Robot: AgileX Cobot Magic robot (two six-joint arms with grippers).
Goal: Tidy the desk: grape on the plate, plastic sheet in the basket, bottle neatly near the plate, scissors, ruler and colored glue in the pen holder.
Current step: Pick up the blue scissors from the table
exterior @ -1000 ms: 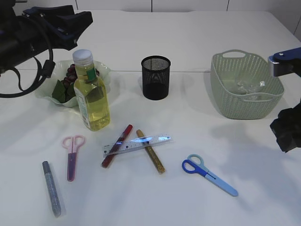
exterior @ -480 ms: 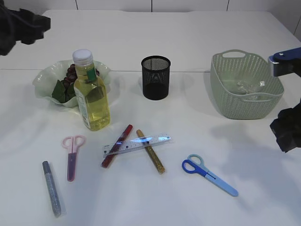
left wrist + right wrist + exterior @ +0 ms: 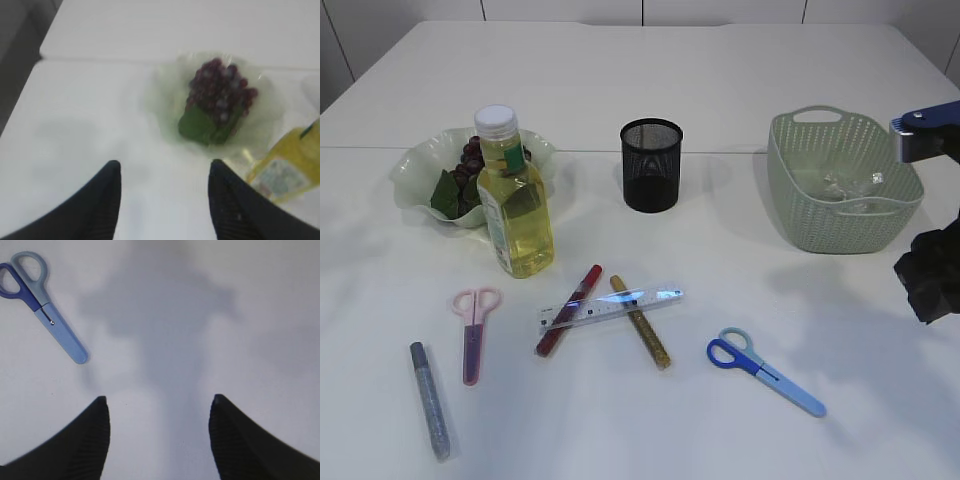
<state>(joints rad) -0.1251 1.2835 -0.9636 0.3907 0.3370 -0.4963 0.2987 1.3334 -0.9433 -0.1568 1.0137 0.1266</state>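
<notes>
Two sets of jaws spread, empty — left arm has withdrawn from the green wavy plate (image 3: 415,170) holding purple grapes (image 3: 220,90); stationery still awaits the black mesh pen holder (image 3: 651,165).

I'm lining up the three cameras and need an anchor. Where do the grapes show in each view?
Exterior view: grapes at upper left, in the plate, partly hidden behind the bottle.
Left wrist view: grapes right of centre, on the plate.
Right wrist view: not in it.
Shared landmark: the bottle, beside the plate in both.
</notes>
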